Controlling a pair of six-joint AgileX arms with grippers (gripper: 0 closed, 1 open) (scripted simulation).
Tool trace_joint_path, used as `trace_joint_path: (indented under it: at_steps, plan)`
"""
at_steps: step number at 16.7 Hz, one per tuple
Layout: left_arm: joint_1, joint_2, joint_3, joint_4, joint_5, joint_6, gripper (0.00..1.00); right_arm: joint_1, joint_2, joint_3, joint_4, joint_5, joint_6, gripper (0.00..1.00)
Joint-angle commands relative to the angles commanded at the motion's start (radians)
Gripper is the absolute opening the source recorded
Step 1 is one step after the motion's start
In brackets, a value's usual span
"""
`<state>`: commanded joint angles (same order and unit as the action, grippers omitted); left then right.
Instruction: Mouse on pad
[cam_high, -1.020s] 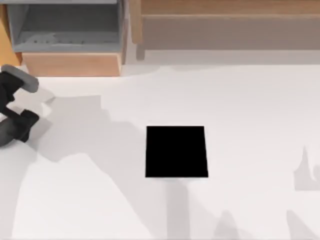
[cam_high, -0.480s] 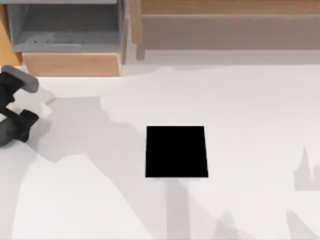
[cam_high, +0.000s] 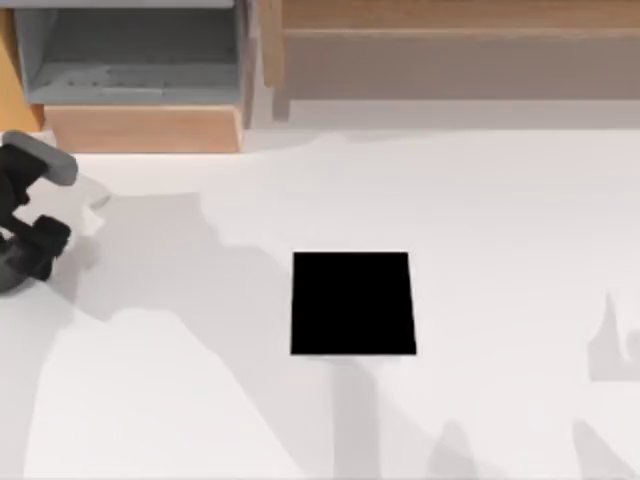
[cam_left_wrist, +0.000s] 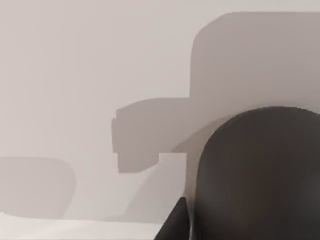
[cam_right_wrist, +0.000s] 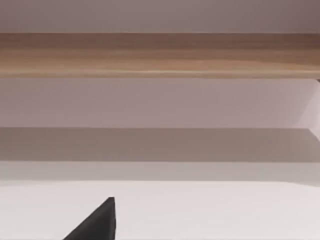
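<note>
At the counter's (cam_high: 500, 230) centre, the pad (cam_high: 353, 303) lay flat and bare. Left gripper (cam_high: 25, 225) sat at the counter's left edge, near the back-left corner; whether its fingers were wide or narrow could not be told.

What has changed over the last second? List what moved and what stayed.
The left gripper, at the table's far left edge in the top view, has slid slightly further left, toward that edge. Nothing was picked up or let go. The black pad lies in the same spot near the table's middle, bare on top, and the open drawer at the back left is unchanged.
</note>
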<state>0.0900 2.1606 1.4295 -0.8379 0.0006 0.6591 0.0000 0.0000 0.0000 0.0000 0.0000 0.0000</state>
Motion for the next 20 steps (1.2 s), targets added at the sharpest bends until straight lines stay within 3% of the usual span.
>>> trace_joint_path:
  at_steps: [2,12,20]
  plan:
    - [0.0,0.0,0.0,0.0,0.0,0.0,0.0,0.0,0.0,0.0,0.0,0.0,0.0,1.0]
    - [-0.003,-0.033,0.022,-0.035,0.017,-0.01,0.0,0.0,0.0,0.0,0.0,0.0,0.0,1.0]
    - [-0.007,-0.124,0.237,-0.352,0.016,-0.012,0.0,0.0,0.0,0.0,0.0,0.0,0.0,1.0]
